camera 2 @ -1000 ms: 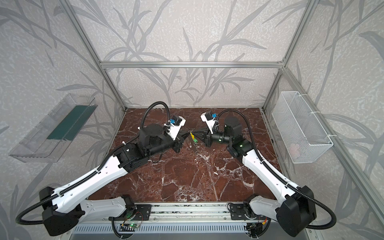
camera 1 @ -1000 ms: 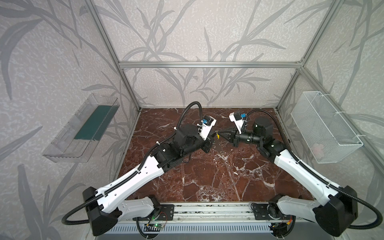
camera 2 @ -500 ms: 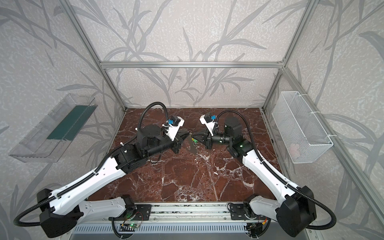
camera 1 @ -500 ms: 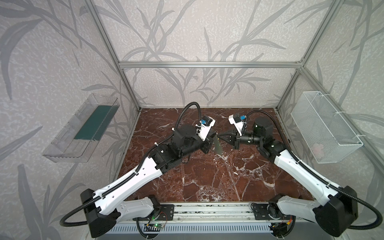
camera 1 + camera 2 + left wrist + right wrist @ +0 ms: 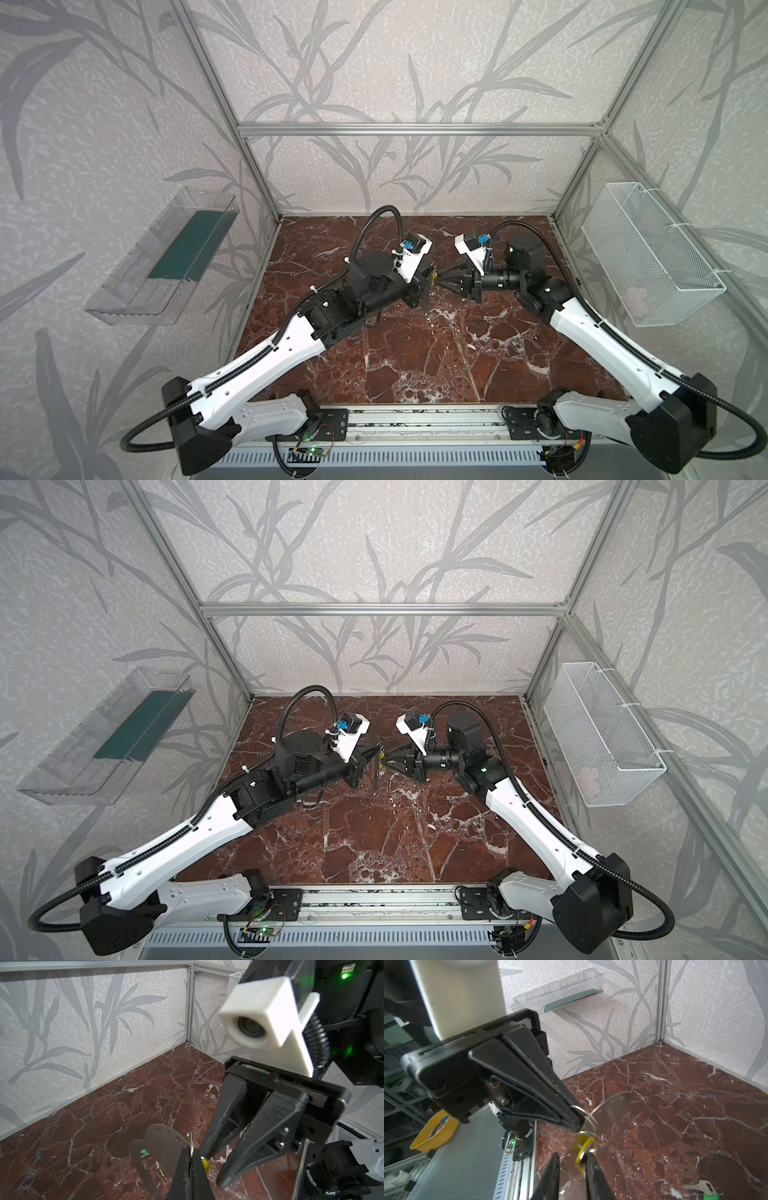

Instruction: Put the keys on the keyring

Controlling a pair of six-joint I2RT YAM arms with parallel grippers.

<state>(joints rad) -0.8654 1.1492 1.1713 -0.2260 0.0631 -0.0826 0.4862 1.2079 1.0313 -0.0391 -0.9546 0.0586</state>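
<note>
**Keyring held aloft between the two arms, with one key at its edge and one on the floor.**

The left gripper (image 5: 575,1123) is pressed together on the edge of the keyring (image 5: 614,1111). It holds the flat plate clear of the marble floor (image 5: 675,1105) and turned toward the other arm, apparently to present the small edge holes for threading. Just beside the keyring, the right gripper (image 5: 572,1165) has its fingers parted around the yellow-tagged key (image 5: 579,1140), with the tag against one finger. This looks more like a release or a re-grip than a firm pinch. Thin wire loops (image 5: 589,1119) run from the tag to the keyring's edge, but I cannot tell whether they pass through a hole. The green-tagged key (image 5: 708,1193) lies flat on the floor, well apart from the keyring, probably waiting its turn.
</note>
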